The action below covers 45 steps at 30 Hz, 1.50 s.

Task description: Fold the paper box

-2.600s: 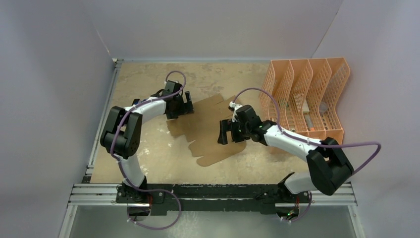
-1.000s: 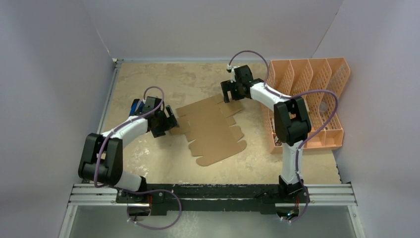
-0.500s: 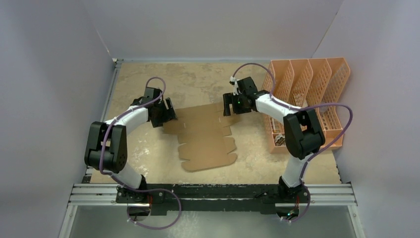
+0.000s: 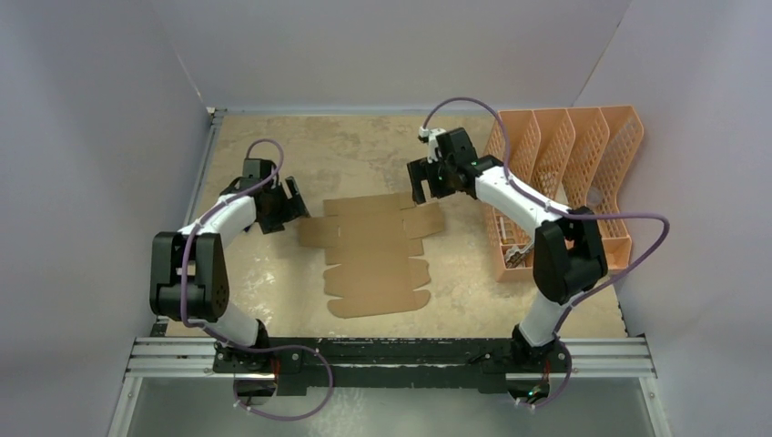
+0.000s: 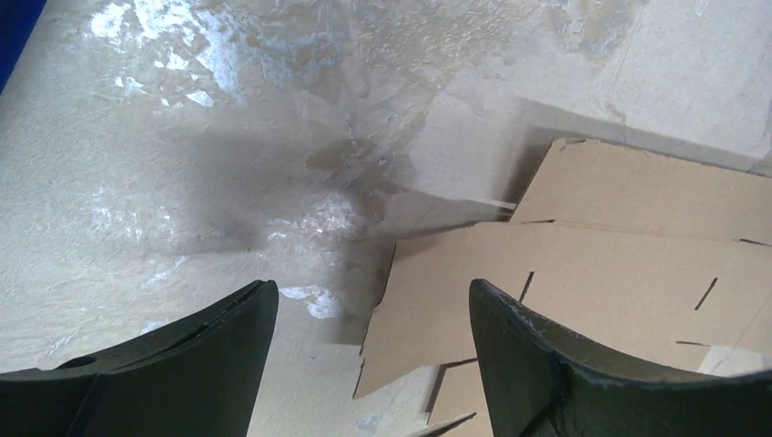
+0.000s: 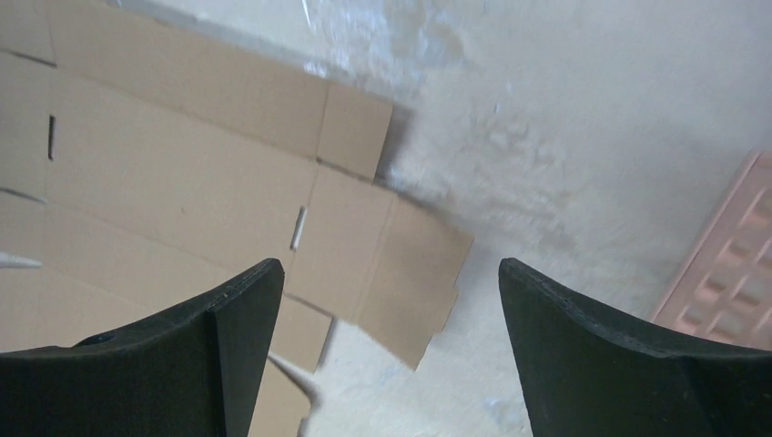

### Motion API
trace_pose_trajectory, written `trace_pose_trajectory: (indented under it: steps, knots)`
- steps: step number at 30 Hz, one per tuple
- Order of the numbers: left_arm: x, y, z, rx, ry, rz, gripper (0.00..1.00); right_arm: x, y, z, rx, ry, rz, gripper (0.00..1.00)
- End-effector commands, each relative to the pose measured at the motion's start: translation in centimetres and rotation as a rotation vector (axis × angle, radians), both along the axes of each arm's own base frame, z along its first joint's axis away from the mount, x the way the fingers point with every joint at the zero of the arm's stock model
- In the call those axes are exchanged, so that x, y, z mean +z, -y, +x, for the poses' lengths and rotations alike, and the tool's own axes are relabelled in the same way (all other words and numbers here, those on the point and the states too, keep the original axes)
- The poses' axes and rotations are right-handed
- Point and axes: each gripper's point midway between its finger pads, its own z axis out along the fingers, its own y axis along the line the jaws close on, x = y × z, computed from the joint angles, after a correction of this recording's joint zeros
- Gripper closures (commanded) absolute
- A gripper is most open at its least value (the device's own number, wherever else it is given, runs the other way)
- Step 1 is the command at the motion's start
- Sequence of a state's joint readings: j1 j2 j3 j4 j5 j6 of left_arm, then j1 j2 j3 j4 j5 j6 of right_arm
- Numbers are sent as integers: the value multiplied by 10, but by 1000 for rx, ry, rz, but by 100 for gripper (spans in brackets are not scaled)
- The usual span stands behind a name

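lying flat between both open jaws, the paper box.

Matt cardboard paper box, rough, shiny-patched table

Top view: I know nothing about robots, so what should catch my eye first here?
A flat brown cardboard sheet lies unfolded in the middle of the table, with rounded tabs on its near edge. The left fingers and right fingers hover open by its far corners, holding nothing. A peach-orange perforated file organizer stands at the right edge.
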<state>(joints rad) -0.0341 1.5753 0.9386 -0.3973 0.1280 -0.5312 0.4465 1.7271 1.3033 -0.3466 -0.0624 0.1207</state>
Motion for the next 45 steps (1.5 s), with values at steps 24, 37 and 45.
trace_pose_trajectory:
  steps: [24,37,45]
  knots:
    - [-12,21,-13,-99,-48,-117,28,-24,-135,63,672,35,367,29]
    - [-16,31,-9,-126,-55,-170,31,-47,-143,42,777,-31,451,47]
    - [-16,35,-9,-143,-54,-187,33,-56,-143,38,800,-48,456,48]
